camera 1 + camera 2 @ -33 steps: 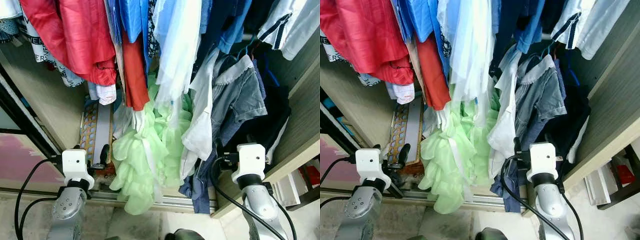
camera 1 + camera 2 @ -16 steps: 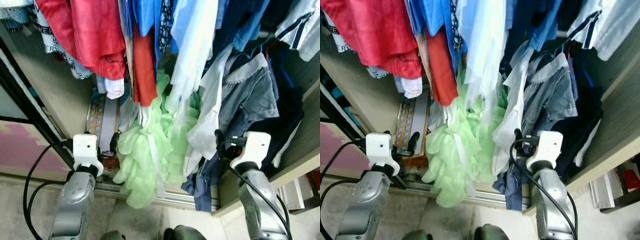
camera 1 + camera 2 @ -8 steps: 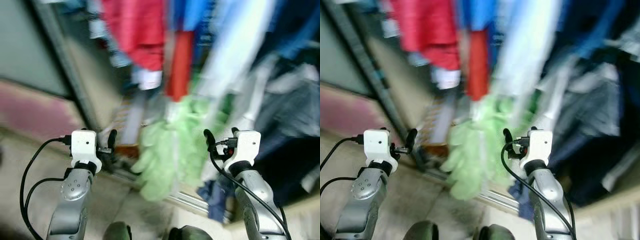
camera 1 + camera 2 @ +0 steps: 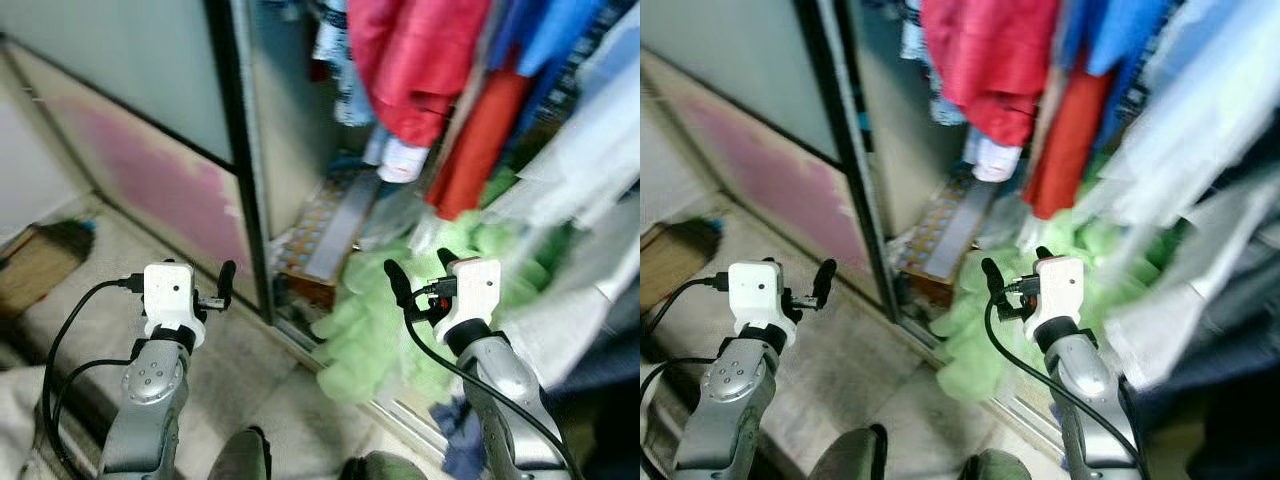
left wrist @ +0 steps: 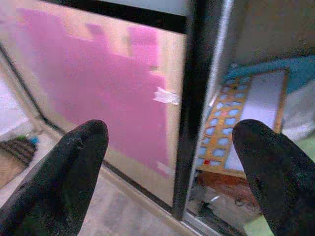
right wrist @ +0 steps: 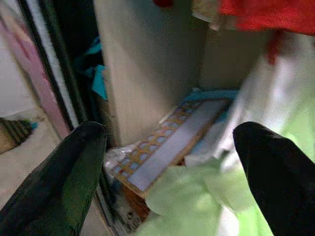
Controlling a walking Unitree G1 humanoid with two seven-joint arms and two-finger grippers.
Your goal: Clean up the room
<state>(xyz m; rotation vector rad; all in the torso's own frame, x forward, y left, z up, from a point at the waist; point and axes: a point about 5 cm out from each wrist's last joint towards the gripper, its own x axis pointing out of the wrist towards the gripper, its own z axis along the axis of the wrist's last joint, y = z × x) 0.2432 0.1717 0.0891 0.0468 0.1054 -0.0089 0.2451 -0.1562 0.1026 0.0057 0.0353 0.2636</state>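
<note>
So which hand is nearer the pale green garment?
Right. The right hand hovers open just in front of the pale green garment; the left hand is off to its left, before the sliding door.

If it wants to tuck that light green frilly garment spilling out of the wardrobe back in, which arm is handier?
Probably the right. The right gripper, fingers open, hangs directly in front of the light green ruffled garment. The left gripper, also open, faces the pink-tinted sliding door, across its dark frame from the garment.

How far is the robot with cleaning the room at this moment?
Done: nothing shows as tidied. In hand: nothing; the left claw and right claw are both open and empty, raised before the wardrobe. Left: the light green garment spills over the wardrobe's bottom track, and the patterned flat box lies inside.
</note>
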